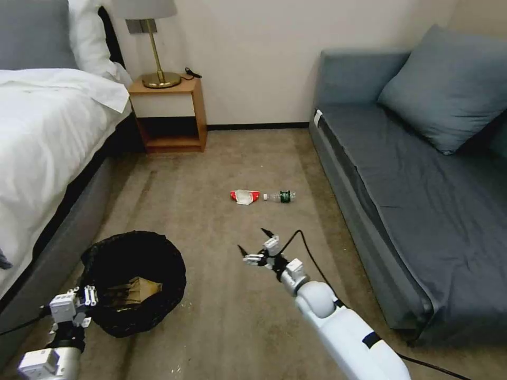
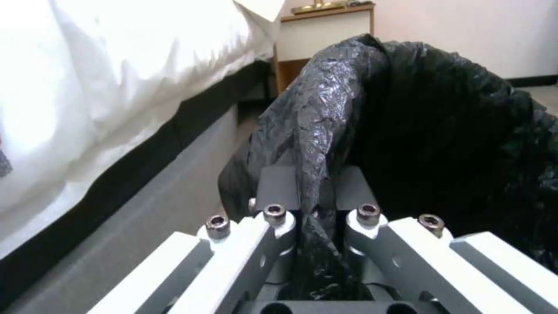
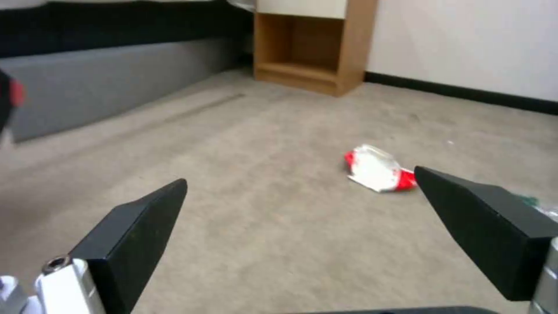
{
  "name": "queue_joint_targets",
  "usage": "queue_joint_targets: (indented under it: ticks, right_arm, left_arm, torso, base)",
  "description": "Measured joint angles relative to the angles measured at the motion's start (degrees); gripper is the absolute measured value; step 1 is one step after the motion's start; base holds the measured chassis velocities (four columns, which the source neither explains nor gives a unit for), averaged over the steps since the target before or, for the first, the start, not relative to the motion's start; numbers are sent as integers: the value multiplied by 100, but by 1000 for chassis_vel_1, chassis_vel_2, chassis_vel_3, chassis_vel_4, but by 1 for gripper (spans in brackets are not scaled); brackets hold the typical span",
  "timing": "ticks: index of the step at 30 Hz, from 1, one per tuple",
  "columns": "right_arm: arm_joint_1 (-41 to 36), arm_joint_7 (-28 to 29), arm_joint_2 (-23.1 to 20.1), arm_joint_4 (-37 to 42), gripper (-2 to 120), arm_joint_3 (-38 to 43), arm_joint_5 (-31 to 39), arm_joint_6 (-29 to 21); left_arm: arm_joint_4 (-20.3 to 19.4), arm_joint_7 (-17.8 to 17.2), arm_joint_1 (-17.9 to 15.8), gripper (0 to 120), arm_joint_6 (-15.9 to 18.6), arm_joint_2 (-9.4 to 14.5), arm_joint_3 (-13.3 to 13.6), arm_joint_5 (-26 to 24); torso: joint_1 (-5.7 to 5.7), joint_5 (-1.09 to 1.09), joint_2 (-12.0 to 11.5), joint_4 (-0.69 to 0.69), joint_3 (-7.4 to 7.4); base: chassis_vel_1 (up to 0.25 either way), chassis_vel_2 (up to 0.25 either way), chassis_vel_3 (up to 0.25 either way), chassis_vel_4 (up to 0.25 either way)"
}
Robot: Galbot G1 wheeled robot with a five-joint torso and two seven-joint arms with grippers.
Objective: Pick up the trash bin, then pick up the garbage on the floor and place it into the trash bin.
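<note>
Carpet lies bare between right hand (image 1: 256,244) (fingers spread) and red-and-white wrapper (image 1: 244,196).

Black-bagged trash bin (image 1: 134,282) upright near the bed-side edge of the carpet, brown paper inside — red-and-white wrapper (image 1: 245,197) and small green-labelled bottle (image 1: 280,197) side by side mid-carpet.

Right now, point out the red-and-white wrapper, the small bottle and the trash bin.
red-and-white wrapper (image 1: 244,197), head view, its white middle.
small bottle (image 1: 282,197), head view, its green label.
trash bin (image 1: 163,248), head view, bag-lined rim.
</note>
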Motion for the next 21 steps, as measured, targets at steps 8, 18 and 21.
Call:
queue_joint_targets:
  ticks: [8,18,21]
  right_arm:
    - [12,-127,14,-161,100,129,-90,51]
    - [66,-144,99,-268,100,137,-93,128]
    - [67,-155,108,-299,100,136,-92,154]
  left_arm:
    - [108,-6,-37,6,-39,2,1,27]
    - [136,-7,-35,6,-66,69,-9,15]
    - [136,-4,-26,6,-68,78,-11,5]
  torso:
    - [0,-1,0,0,0]
    - [0,-1,0,0,0]
    - [0,-1,0,0,0]
  base:
    - [0,0,0,0]
    - [0,0,0,0]
    - [0,0,0,0]
